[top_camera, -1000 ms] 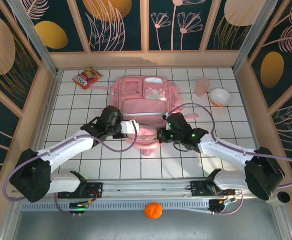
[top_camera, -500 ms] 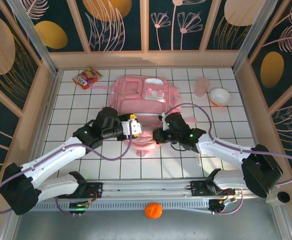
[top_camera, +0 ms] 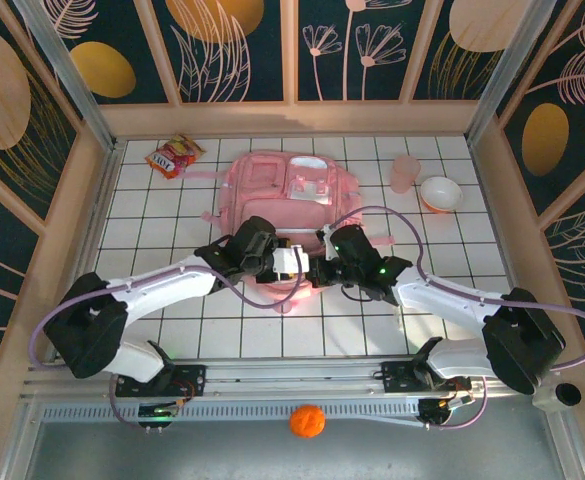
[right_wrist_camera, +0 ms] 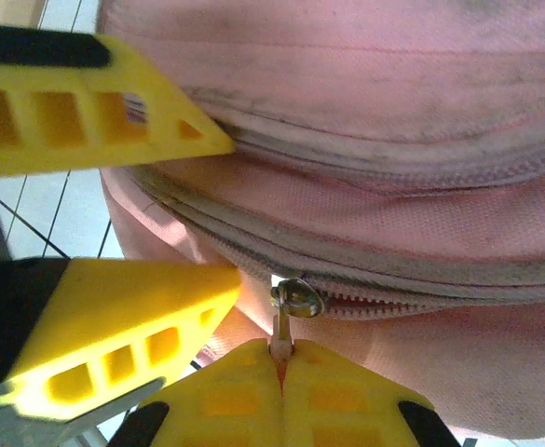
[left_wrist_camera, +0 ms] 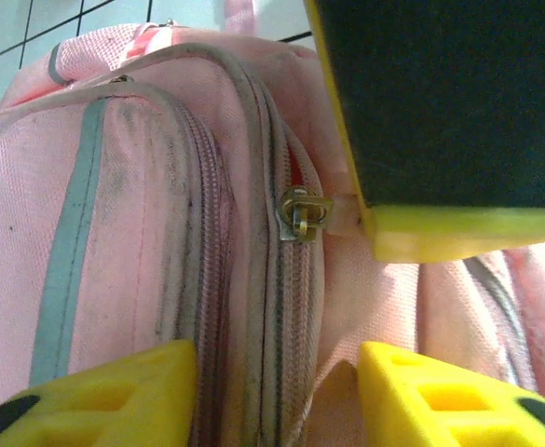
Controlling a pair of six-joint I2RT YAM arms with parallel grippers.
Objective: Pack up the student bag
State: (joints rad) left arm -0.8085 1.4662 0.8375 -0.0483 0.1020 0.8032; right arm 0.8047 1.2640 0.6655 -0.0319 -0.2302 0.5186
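Pinching zip pull [right_wrist_camera: 292, 302], seemingly: right pincer [right_wrist_camera: 283, 361]

On the table [top_camera: 142, 215], the student bag [top_camera: 282, 190] lies between snack packet [top_camera: 174, 156], left, and cup [top_camera: 404, 173] and bowl [top_camera: 440, 192], right.

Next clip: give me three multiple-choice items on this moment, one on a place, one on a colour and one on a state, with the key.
1. Where does the snack packet lie?
A. in the bowl
B. at the far left corner of the table
C. beside the cup

2. What colour is the ball?
A. orange
B. green
C. blue

3. The right pincer is:
A. open wide
B. shut on the cup
C. shut on the zip pull of the student bag

Key: 1 B, the packet lies on the tiles at the far left corner. 2 A, the ball is plainly orange. 3 C, the right wrist view shows its fingers meeting on the pull's tab.
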